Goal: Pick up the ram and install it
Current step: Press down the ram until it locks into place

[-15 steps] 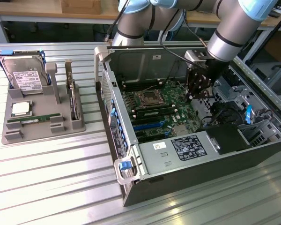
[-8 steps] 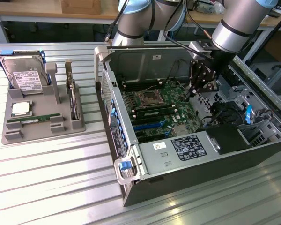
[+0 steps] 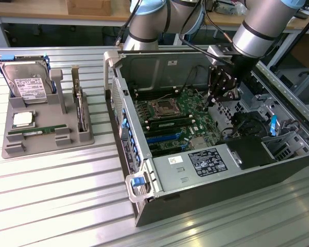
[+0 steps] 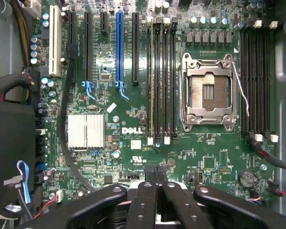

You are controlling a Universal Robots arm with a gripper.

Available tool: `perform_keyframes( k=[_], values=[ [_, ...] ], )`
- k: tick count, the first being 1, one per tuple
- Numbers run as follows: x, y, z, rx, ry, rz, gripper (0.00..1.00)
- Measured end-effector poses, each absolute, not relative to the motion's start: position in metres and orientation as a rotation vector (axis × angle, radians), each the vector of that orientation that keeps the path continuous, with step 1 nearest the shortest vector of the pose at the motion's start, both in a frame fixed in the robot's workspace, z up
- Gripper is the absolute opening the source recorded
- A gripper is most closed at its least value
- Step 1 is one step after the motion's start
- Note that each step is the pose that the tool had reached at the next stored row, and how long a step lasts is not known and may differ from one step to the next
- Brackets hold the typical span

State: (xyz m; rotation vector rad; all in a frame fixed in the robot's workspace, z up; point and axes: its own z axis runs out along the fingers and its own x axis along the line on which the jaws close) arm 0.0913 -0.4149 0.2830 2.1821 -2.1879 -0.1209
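Exterior view first: the ram [image 3: 33, 132] is still sitting in the grey parts tray [image 3: 67, 141] out on the table, well off to the exterior view's left of the open PC case [image 3: 144, 170]. It's a thin green stick lying flat in its slot near the front of the tray, long axis running roughly across the picture, with a pale label patch on it; I can't make out the chips from here. Just behind it in the same tray sits the square silver CPU [image 3: 22, 119], then the hard drive [image 3: 26, 82] further back. My gripper [image 3: 220, 92] is nowhere near any of that, it's hanging inside the case above the motherboard [image 3: 180, 116], so the stick lies well apart from it, over the case wall and across the table. On the wrist cam the gripper [image 4: 152, 183] has its fingers pinched together with nothing between them, looking straight down at the empty CPU socket [image 4: 209, 93] and the black memory slots [image 4: 162, 81] beside it.
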Motion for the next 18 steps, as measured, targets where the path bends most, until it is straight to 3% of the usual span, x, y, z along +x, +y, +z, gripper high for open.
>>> perform_keyframes(
  k=[18],
  values=[
    [0.058, -0.413, 0.234, 2.183, -2.188, -0.122, 0.10]
  ],
)
